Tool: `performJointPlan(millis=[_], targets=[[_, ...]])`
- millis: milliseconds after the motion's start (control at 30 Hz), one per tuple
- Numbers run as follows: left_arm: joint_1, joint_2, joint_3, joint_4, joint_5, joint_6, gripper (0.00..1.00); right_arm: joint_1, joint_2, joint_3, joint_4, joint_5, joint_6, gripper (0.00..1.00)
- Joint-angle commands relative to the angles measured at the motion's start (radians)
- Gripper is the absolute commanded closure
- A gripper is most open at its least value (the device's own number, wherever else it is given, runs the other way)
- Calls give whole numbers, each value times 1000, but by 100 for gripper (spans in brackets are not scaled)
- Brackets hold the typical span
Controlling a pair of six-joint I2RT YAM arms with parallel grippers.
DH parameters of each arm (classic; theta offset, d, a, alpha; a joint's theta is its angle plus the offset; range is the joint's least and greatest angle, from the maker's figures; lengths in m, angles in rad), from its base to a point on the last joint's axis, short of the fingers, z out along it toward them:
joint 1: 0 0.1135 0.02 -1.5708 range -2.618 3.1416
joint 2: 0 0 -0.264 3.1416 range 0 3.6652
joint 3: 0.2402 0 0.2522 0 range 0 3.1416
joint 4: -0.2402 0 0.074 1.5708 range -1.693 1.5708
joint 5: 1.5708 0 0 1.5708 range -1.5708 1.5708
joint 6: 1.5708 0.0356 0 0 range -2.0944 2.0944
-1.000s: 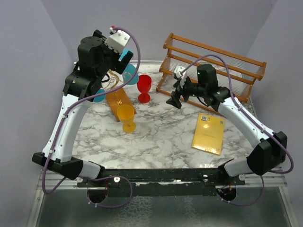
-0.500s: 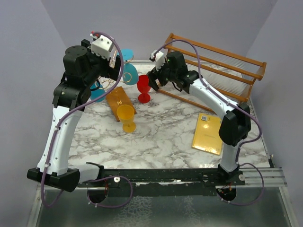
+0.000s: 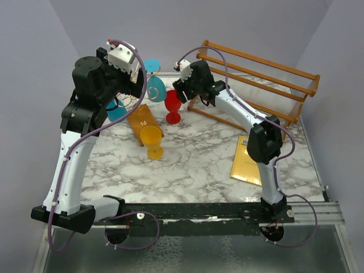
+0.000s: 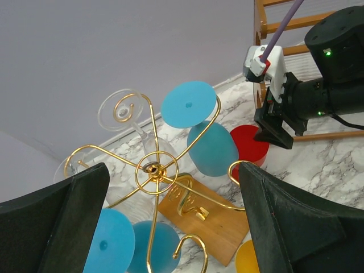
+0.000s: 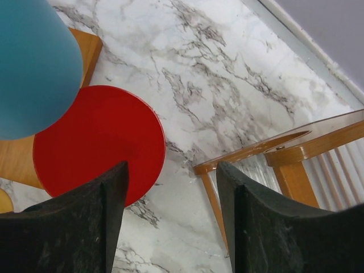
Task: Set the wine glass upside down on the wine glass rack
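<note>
Right gripper [image 5: 170,193], jaws apart and empty though narrowed, is brought across from mid-table to just beside the red wine glass [image 5: 94,142], so a grasp is judged near.

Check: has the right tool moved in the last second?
Yes. The right tool went left and away, from before the slatted rack to over the red glass.

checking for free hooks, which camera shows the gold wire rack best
The left wrist view: it looks down on the wine glass rack, showing its centre ring, curled arms and wooden base. In the top external view the left arm hides most but the base. The right wrist view catches only a base corner.
</note>
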Motion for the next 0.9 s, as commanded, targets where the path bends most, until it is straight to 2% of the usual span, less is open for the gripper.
performJointPlan(millis=[0, 233, 633, 867], targets=[[6, -1, 21, 5, 32, 12, 1, 6, 14, 3, -13, 27, -14, 40], [8, 15, 33, -3, 31, 15, 1, 6, -19, -40, -49, -13, -15, 56], [7, 32, 31, -16, 63, 20, 1, 4, -169, -204, -47, 19, -52, 96], [7, 45, 43, -5, 60, 13, 1, 2, -314, -326, -34, 45, -107, 99]])
